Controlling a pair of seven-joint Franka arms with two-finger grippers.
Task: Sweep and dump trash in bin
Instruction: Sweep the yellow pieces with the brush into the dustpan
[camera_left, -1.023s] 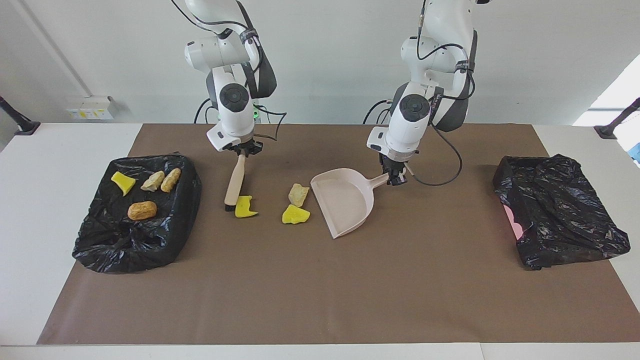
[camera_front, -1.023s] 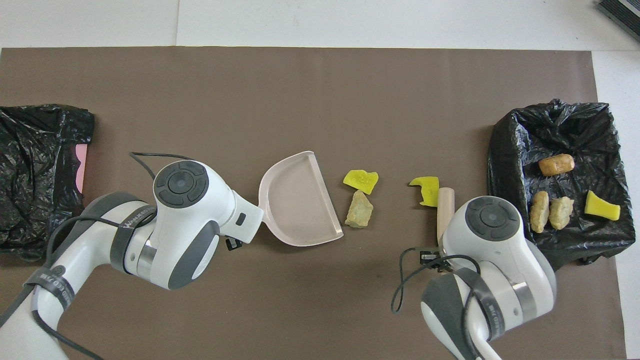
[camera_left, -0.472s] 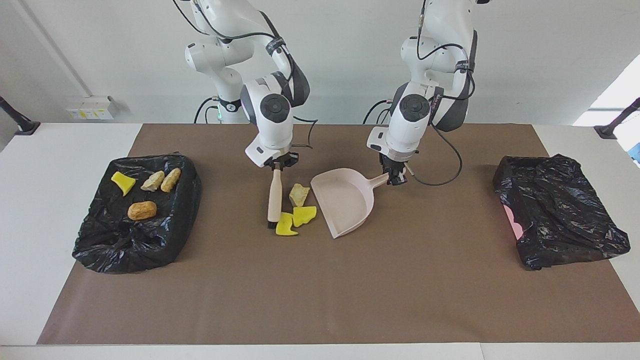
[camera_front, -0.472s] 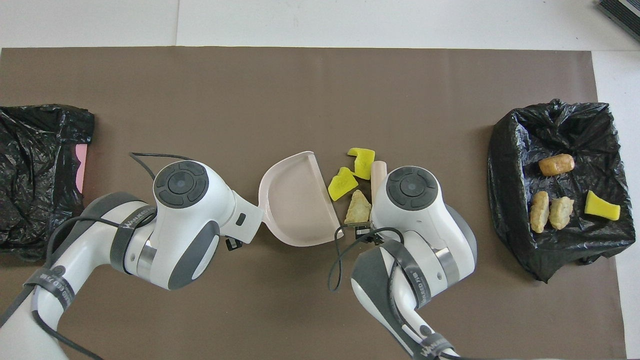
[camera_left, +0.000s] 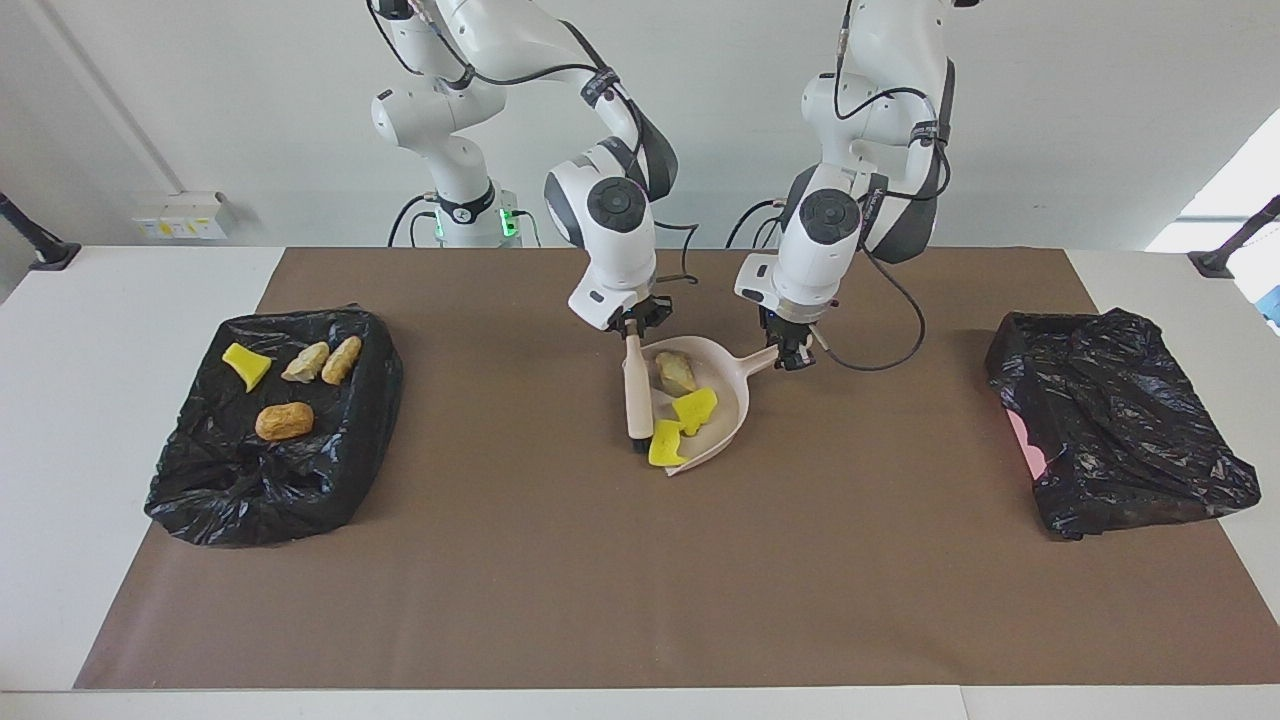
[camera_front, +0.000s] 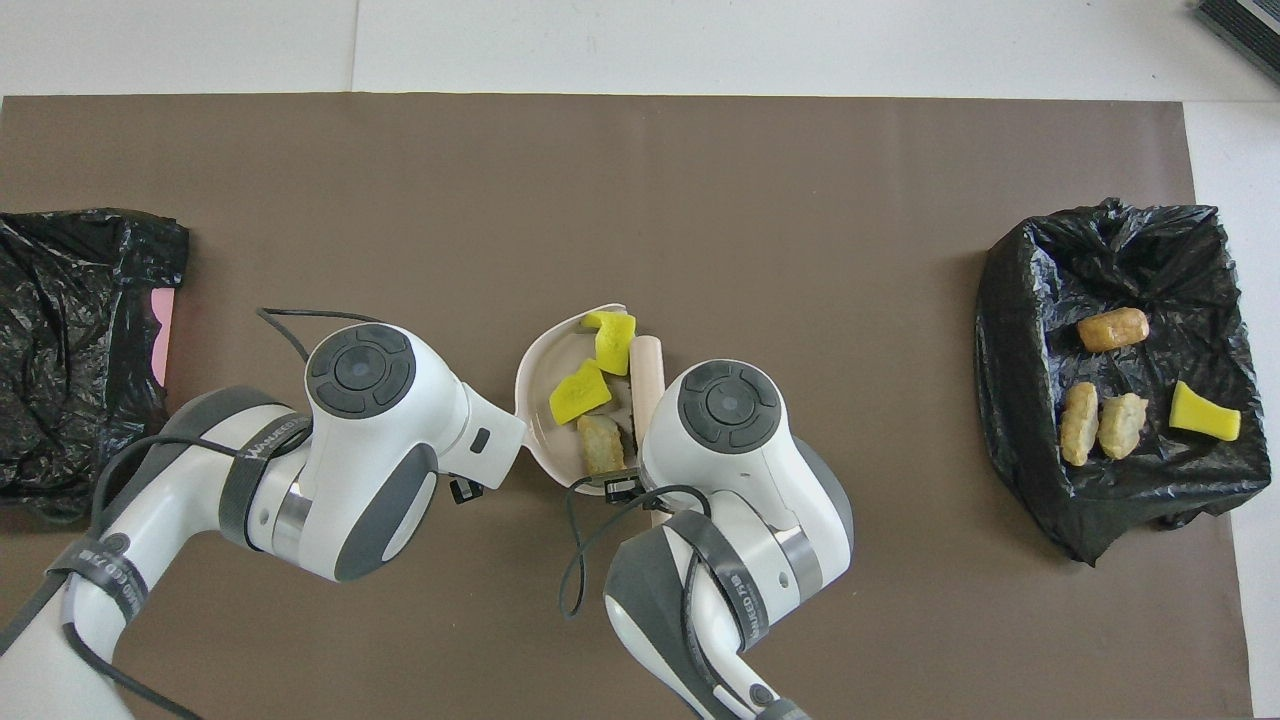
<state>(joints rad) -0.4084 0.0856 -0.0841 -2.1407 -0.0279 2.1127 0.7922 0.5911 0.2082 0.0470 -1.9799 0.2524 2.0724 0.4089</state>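
My right gripper (camera_left: 634, 326) is shut on the beige brush (camera_left: 636, 395), whose bristles stand at the mouth of the beige dustpan (camera_left: 728, 385). My left gripper (camera_left: 790, 352) is shut on the dustpan's handle and holds the pan flat on the mat. In the pan lie three pieces of trash: a tan lump (camera_left: 675, 372) and two yellow sponge chunks (camera_left: 696, 407) (camera_left: 664, 446). The overhead view shows the pan (camera_front: 538, 385), the brush (camera_front: 648, 372), the lump (camera_front: 600, 445) and the chunks (camera_front: 578, 392) (camera_front: 610, 335). There both grippers are hidden under the arms.
A black-bag-lined bin (camera_left: 300, 470) at the right arm's end of the table holds a yellow chunk (camera_left: 245, 365), two tan lumps (camera_left: 305, 362) and a brown bread lump (camera_left: 284, 421). Another black bag (camera_left: 1120, 420) lies at the left arm's end. A brown mat (camera_left: 640, 580) covers the table.
My right gripper swept the brush toward the left arm's end, pushing the tan lump and both yellow chunks off the mat into the dustpan. The left gripper and the pan stayed put.
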